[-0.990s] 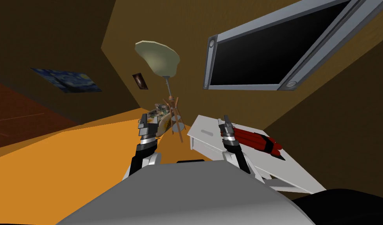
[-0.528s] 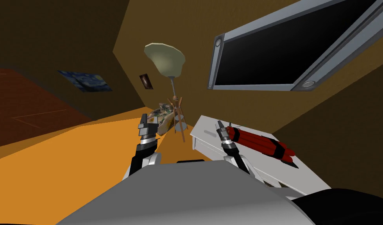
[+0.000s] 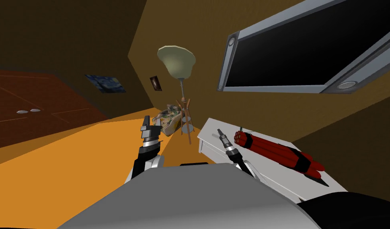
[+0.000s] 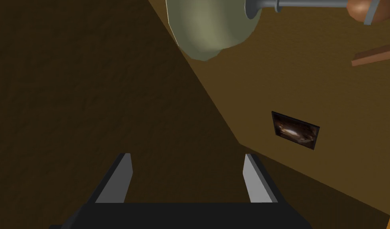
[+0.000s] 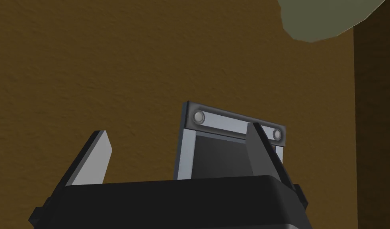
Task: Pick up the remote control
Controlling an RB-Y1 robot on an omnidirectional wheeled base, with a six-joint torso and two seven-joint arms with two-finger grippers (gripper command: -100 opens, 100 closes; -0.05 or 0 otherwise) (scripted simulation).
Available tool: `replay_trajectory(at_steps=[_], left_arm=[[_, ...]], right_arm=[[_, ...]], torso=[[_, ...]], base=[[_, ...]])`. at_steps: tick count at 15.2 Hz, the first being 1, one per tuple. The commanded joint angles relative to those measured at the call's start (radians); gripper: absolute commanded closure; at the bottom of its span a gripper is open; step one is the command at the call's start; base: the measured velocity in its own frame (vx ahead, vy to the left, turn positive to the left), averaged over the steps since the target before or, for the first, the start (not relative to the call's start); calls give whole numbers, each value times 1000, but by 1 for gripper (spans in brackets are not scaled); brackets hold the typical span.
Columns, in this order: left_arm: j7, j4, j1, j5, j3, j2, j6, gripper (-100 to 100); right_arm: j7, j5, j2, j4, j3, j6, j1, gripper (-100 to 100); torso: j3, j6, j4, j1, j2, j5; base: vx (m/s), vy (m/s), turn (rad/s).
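The left end effector (image 4: 186, 159) and right end effector (image 5: 177, 130) gape empty near a table (image 3: 270, 169) bearing red black-banded sticks (image 3: 273, 149).

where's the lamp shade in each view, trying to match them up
Head view: the lamp shade is upper middle, left of the tv.
Left wrist view: it is far beyond the left gripper.
Right wrist view: it is beyond the tv's corner.
Shared landmark: the wall corner beside it.

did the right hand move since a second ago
Yes. The right hand overlapped the end of the red bundle on the white table before; now it sits clear of it, toward the floor lamp. My view also turned.
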Motion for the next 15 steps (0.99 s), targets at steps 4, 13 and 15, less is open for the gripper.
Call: replay_trajectory(at_steps=[4,13,15], left_arm=[[0,0,0,0,0,0,0,0],[0,0,0,0,0,0,0,0],[0,0,0,0,0,0,0,0]], right_arm=[[34,35,-82,125,28,-15,15,-100],[107,111,-225,338,92,-39,28,-100],[107,111,-225,372,92,-39,28,-100]], torso=[[0,-1,0,0,0,0],[-1,0,0,0,-1,0],[-1,0,0,0,-1,0]], base=[[16,51,170],[31,52,142],[32,38,119]])
